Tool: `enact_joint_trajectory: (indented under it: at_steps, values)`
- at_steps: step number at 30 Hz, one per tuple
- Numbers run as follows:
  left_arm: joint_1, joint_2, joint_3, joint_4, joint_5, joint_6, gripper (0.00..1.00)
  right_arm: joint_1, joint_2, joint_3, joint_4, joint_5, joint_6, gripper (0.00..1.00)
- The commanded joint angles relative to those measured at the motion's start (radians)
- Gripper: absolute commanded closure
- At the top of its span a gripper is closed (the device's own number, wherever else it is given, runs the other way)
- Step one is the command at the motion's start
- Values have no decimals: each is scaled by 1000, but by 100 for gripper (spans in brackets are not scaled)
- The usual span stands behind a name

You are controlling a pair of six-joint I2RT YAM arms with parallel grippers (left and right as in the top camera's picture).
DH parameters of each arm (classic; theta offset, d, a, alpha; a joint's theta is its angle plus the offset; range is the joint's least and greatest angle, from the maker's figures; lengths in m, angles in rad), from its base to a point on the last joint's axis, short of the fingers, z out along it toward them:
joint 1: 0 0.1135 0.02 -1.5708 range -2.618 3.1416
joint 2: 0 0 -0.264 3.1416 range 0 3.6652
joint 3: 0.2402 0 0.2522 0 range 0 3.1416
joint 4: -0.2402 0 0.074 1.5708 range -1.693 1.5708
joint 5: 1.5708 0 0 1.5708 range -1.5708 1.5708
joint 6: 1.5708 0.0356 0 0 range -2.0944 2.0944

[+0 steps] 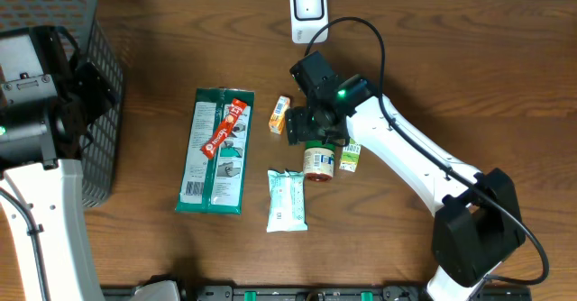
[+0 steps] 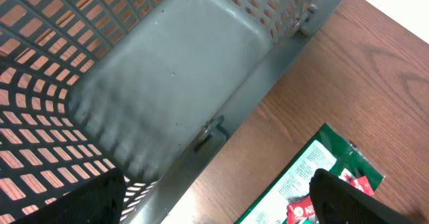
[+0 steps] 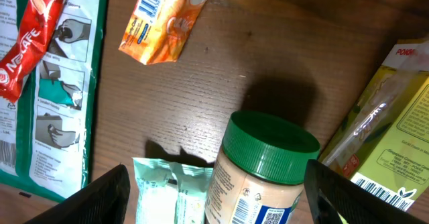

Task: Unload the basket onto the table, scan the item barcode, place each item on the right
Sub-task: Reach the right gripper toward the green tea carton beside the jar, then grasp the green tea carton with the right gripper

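A jar with a green lid (image 3: pixel 265 167) and a barcode on its label rests on the table (image 1: pixel 318 161). My right gripper (image 3: pixel 224 200) hovers right over it. Its fingers are spread wider than the jar and do not touch it, so it is open. Around the jar lie a pale green wipes pack (image 3: pixel 167 194), an orange sachet (image 3: pixel 166 19) and a yellow-green box (image 3: pixel 385 133). The white scanner (image 1: pixel 308 8) stands at the far edge of the table. My left gripper (image 2: pixel 218 200) is open and holds nothing, above the rim of the grey basket (image 2: pixel 167 83).
A large green packet (image 1: pixel 215 150) lies in the middle of the table with a red stick sachet (image 1: pixel 224 128) on it. The grey mesh basket (image 1: pixel 95 112) fills the far left. The right arm's cable loops near the scanner.
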Motion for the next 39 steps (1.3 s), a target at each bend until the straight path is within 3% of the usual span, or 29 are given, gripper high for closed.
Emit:
enact_joint_trajectory:
  at_steps: [1,25,39]
  values:
    - [4,6,6,0,-13,9,12,-13,3,-2,5,22,10,21]
    - [4,6,6,0,-13,9,12,-166,4,-10,-87,92,10,17]
    - [4,6,6,0,-13,9,12,-145,4,-24,-80,78,14,16]
